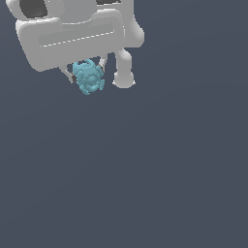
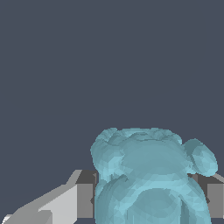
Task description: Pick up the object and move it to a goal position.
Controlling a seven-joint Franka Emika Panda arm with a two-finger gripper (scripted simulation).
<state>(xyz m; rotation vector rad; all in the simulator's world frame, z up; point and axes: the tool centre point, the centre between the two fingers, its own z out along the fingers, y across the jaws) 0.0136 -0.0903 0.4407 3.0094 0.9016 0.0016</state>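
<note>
The object [image 1: 88, 76] is a small lumpy turquoise blob, held in the upper part of the exterior view towards its left. My white gripper [image 1: 87, 72] hangs from the bulky white hand above it and is shut on the object, one thin finger [image 1: 66, 74] on each side. In the wrist view the object [image 2: 151, 175] fills the space between the two grey pads [image 2: 84, 194], and the gripper [image 2: 151, 197] closes on its sides. The blob hides the inner faces of the pads.
A white rounded arm part [image 1: 124, 72] hangs just to the exterior view's right of the object. Everything else in both views is a plain dark grey-blue background.
</note>
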